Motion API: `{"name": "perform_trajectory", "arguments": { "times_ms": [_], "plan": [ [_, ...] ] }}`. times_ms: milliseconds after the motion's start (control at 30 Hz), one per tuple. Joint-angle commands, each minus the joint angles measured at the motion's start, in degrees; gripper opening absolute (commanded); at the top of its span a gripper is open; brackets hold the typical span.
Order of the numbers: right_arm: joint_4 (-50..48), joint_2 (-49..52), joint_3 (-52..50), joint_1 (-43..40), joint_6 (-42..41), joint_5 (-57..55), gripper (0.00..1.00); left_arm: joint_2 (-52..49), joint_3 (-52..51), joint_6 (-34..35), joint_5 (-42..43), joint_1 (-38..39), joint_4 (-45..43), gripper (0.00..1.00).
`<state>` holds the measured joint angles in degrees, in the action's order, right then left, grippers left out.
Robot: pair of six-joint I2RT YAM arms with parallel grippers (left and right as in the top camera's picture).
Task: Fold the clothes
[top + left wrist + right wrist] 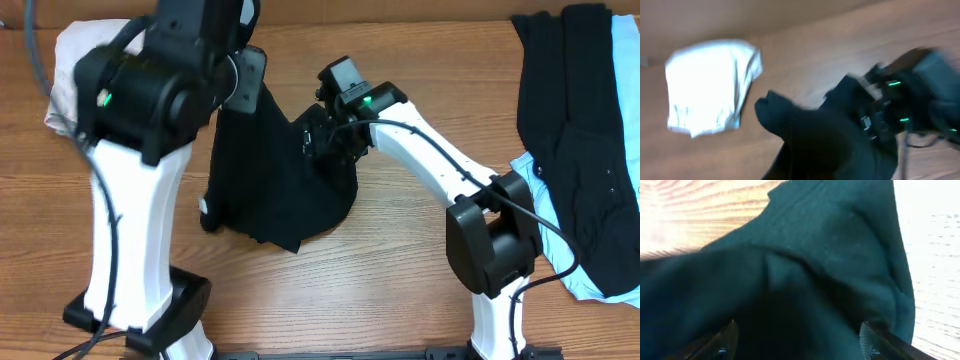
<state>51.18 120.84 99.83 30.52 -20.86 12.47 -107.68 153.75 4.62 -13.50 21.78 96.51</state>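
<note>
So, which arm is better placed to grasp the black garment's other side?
Right: the right gripper stands open over the black garment, fabric between its fingers; the left gripper is shut, holding it lifted.

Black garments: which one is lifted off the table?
The black fabric garment in the middle, peaked up at the left gripper; the black ones at right lie flat.

Worktop (400, 270): carries every item.
Centre: centre garment (275, 190), hem on the worktop, top raised beneath the left arm (150, 80).
Against its right side: right gripper (322, 135), with fabric lying between its spread fingers (722, 340).
Far left corner, apart from the rest: folded garment (65, 60).
Right edge: upper garment (575, 150) lying on lower garment (575, 280), which juts out at the near end.
</note>
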Motion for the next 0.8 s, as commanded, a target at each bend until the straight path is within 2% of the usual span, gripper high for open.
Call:
{"name": "perform_trajectory", "arguments": {
  "times_ms": [0,300,500,767],
  "plan": [
    [-1.29,-0.26,-0.48,-0.59,-4.0,-4.07,0.82,-1.05,-9.01,7.3,-1.7,-4.57,0.28,0.04],
    [-4.5,-0.26,-0.48,-1.4,-4.26,-4.61,0.8,-1.07,-30.32,10.21,-0.96,-14.34,-2.69,0.04],
    [-8.66,-0.13,-0.48,-1.25,-3.78,-14.64,0.79,-1.07,-40.41,10.16,1.07,-18.14,-8.7,0.04],
    [-14.21,4.07,-0.48,-2.12,7.98,-13.77,0.8,-1.07,-44.85,9.55,-0.79,-20.87,-11.32,0.04]
  ]
}}
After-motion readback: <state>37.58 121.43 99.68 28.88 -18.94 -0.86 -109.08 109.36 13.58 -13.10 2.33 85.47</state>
